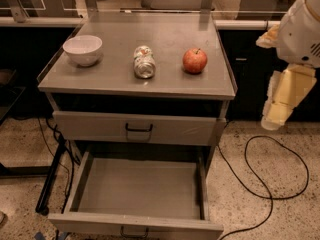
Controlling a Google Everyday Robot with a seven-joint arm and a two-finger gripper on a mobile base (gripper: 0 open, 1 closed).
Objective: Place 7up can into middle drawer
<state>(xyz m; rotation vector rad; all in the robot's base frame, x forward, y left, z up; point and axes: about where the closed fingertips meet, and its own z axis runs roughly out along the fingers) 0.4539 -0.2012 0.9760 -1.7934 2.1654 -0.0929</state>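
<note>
The 7up can (144, 62) lies on its side in the middle of the grey cabinet top (110, 79), one shiny end facing me. The middle drawer (140, 189) is pulled open below, its flat floor bare, with a small dark handle on its front panel (134, 230). My gripper (278, 109) hangs at the right, off the cabinet's right side and higher than the top, well apart from the can. It holds nothing that I can see.
A white bowl (83, 49) stands left of the can and a red apple (195, 60) right of it. The upper drawer front (138, 128) with a black handle is closed. A black cable (260, 184) loops on the floor at the right.
</note>
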